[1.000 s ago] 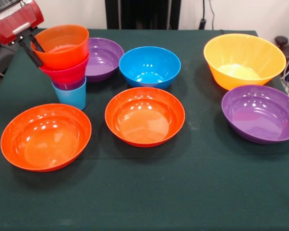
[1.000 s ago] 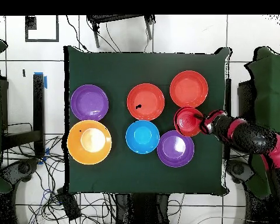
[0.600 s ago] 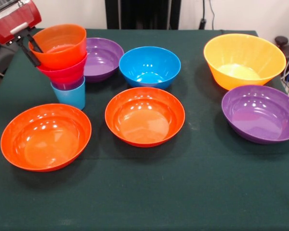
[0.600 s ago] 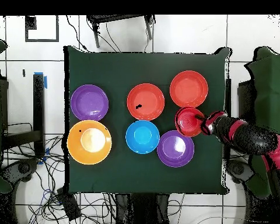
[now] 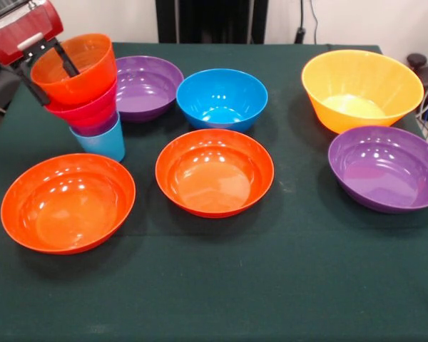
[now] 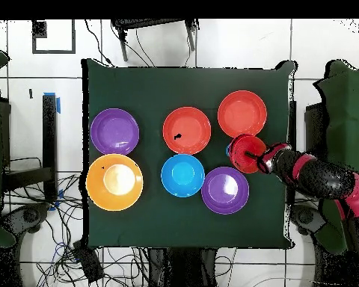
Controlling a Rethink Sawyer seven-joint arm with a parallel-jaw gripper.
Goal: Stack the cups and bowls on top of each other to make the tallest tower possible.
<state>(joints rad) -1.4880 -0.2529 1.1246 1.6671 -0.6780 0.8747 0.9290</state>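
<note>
The tower stands at the front view's left: a light blue cup lowest, a purple cup in it, then a small pink bowl and a small orange bowl on top. The upper pieces lean to the left. My gripper is open at the small orange bowl's left rim, one finger inside and one outside. From overhead, the gripper meets the tower near the table's right edge.
Loose bowls surround the tower: two wide orange-red ones, a purple one right behind the tower, a blue one, a large yellow-orange one and another purple one. The table's left edge is close to the tower.
The small orange bowl and the pink bowl have tipped and shifted left with my gripper, so the tower now leans; the light blue cup has slid slightly left.
</note>
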